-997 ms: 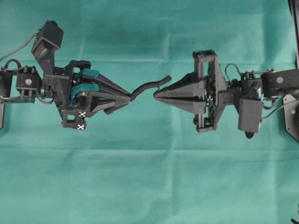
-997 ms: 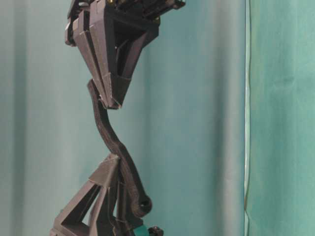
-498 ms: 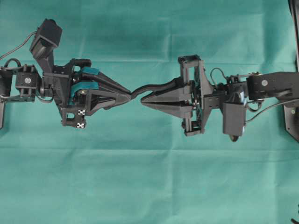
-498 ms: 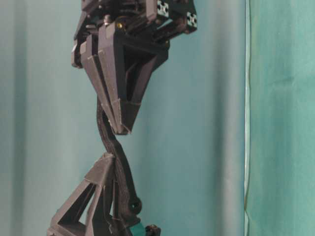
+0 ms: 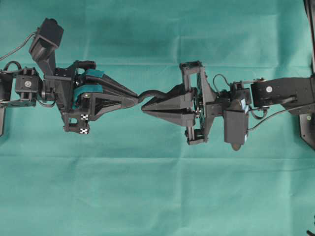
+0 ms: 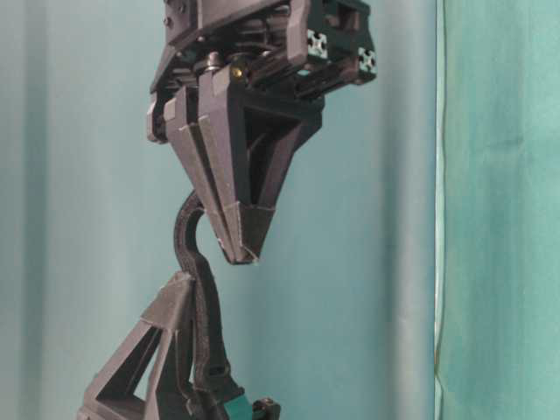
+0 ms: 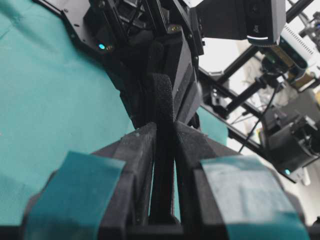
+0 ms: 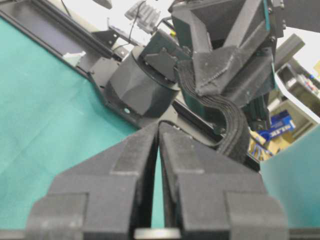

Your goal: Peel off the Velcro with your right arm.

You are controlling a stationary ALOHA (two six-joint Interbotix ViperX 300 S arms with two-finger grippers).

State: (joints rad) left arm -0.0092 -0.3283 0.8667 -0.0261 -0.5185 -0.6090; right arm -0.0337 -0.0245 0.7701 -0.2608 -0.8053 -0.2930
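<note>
Black hook-and-loop, one strap: the Velcro (image 5: pixel 150 92), hanging in the air between my two grippers, above the green cloth (image 5: pixel 157 196).

Item, left gripper (image 5: pixel 135 101): teal-patched jaws clenched on one end of the strap. The left wrist view shows it pinched between them and running out past the tips.

Item, right gripper (image 5: pixel 143 108): long pointed jaws pressed together. The right wrist view shows a thin dark strip running from between the tips across to the strap. I judge these fingers closed on a thin layer of the Velcro.

Item, free end of the strap: it passes along the outer flank of my right jaws and looks to be touching them. Whether it is caught on anything there I cannot tell.

Change noted: a second ago my two tips stood well apart and the strap ran between them in a long, shallow S. My right arm has since advanced, so its tip now sits just beside the left tip. The strap has buckled into a tight arch between them, plainest in the table-level view.

Bearing on task: a thin layer is already parted. As I judge it, my right fingers already hold that layer, so a further pull could peel more.
</note>
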